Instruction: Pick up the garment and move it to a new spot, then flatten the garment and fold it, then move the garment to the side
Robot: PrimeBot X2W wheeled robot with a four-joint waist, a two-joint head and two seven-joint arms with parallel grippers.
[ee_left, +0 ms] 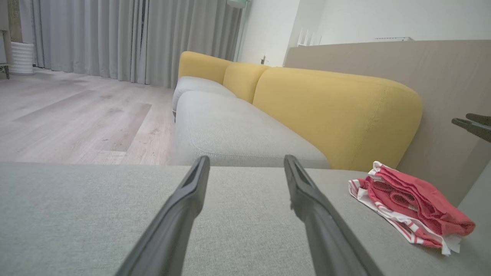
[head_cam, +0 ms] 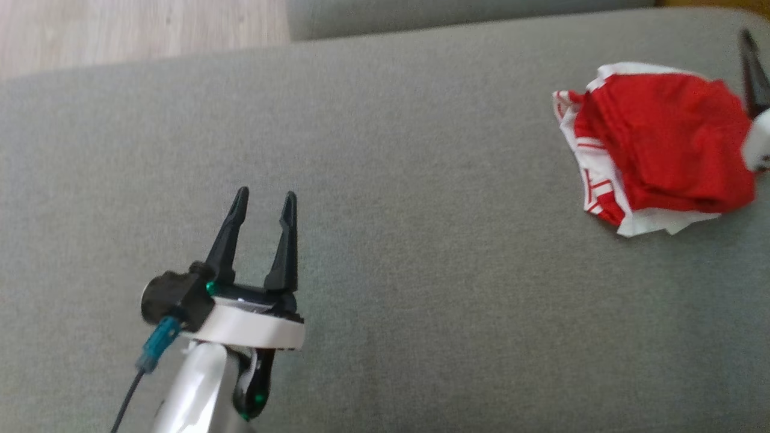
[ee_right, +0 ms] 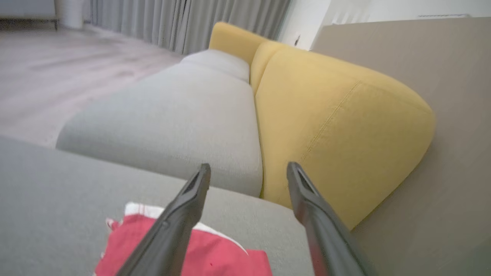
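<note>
Right gripper [ee_right: 249, 168] wide open by the folded garment [head_cam: 662, 144]

Right gripper has its two fingers spread wide and holds nothing. Left gripper [head_cam: 265, 193] is wide open and empty too, over the middle of the big grey cushion [head_cam: 421, 252]. The red and white garment lies in a folded bundle at the right end of that cushion. It is just below the right gripper and well apart from the left one, so the right arm is nearer. Its longer side seems to run left to right. I think the job is almost done. Around it are a wood floor [ee_left: 76, 115], grey curtains [ee_left: 115, 38] and a yellow backrest [ee_right: 337, 126]
</note>
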